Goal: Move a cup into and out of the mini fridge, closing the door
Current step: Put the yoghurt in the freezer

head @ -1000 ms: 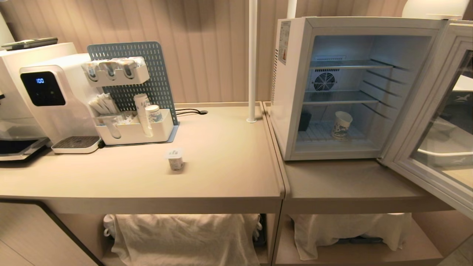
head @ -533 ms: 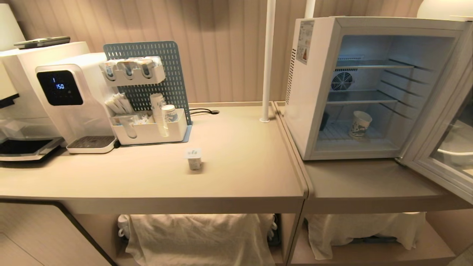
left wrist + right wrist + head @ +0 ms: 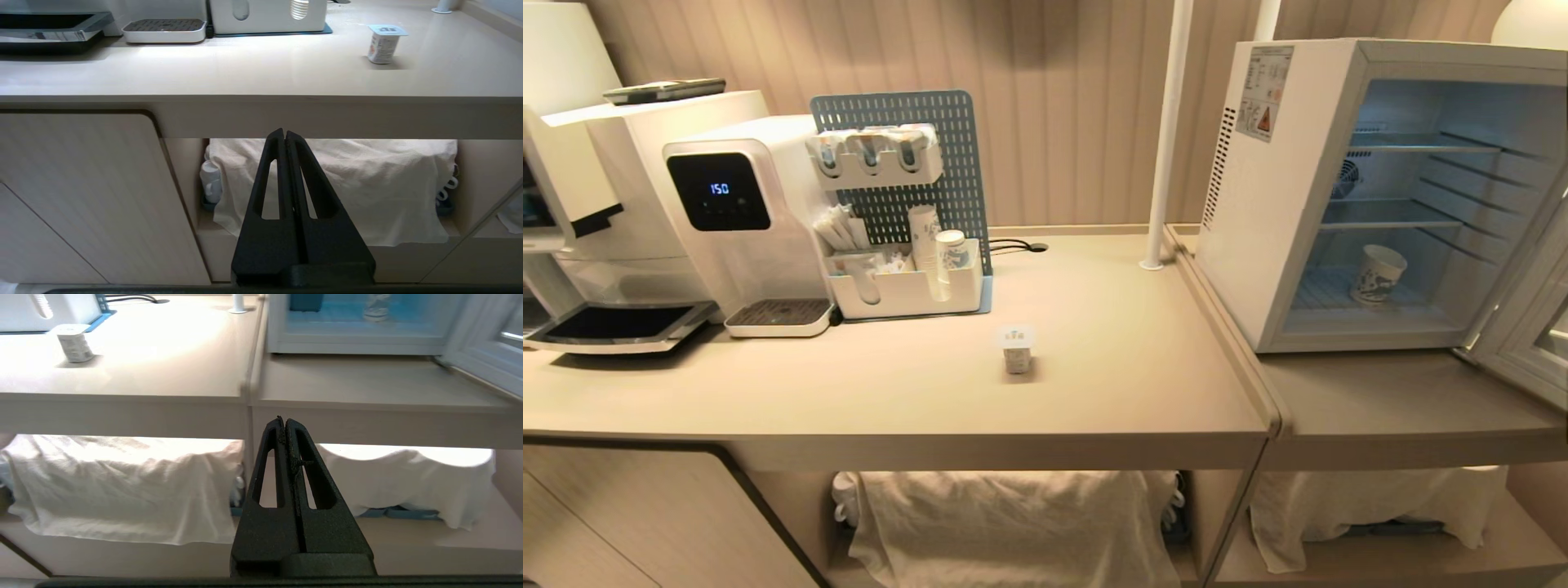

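Ribbed beige wall [image 3: 1045,98] at twelve o'clock; two tan counters [image 3: 915,392] abut, white pole [image 3: 1166,131] between; cloths [image 3: 1013,523] at six o'clock.

Closed left pincer [image 3: 284,134] below counter edge [image 3: 261,100], before draped cloth [image 3: 367,183]

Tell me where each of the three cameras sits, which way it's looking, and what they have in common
Head view: high, looking down on the counter and the mini fridge, the door open; no arm shows.
Left wrist view: low, facing the counter edge; shut left gripper shows.
Right wrist view: low, facing the fridge; shut right gripper shows.
All three share the small foil-lidded pot.
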### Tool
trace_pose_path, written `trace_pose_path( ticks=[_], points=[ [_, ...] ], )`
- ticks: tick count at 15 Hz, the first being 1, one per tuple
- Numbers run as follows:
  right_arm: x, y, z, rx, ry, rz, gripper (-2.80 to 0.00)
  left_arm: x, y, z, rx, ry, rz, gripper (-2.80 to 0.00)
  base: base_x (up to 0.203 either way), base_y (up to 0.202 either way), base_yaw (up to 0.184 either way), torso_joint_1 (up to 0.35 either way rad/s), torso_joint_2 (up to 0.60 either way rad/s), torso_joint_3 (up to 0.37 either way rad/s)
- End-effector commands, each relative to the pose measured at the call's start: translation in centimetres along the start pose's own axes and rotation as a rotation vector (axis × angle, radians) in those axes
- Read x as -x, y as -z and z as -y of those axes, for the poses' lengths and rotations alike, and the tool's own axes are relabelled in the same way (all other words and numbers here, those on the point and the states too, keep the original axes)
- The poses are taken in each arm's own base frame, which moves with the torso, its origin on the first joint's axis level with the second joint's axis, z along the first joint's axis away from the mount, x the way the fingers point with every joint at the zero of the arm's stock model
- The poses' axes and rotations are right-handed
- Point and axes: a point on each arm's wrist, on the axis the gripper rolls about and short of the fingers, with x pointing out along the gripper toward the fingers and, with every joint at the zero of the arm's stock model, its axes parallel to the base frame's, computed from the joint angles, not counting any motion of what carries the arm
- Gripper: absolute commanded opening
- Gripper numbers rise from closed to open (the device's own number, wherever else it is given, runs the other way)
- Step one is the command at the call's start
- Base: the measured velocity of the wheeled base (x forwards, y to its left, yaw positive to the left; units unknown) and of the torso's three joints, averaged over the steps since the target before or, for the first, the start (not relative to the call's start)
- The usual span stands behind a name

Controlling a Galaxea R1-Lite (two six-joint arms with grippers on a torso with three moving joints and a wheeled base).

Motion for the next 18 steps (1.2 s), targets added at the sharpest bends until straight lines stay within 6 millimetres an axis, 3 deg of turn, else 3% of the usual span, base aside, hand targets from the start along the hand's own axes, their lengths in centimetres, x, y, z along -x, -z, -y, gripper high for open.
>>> trace_pose_path(
  ticks=[1, 18],
  points=[
    [-0.01, -0.01, 0.0, 0.001, -0.002, -0.001, -2.8, -0.01, 0.01, 0.0, 0.001, 0.001, -0.001, -2.8, 0.0, 0.192, -0.001, 0.003, 0.0, 0.002],
    [-0.01, -0.01, 0.0, 0.001, -0.002, -0.002, -2.8, 0.0, 0.0, 0.0, 0.001, 0.001, 0.0, -2.8, 0.0, 0.194, 0.001, 0.003, 0.0, 0.004]
  ],
)
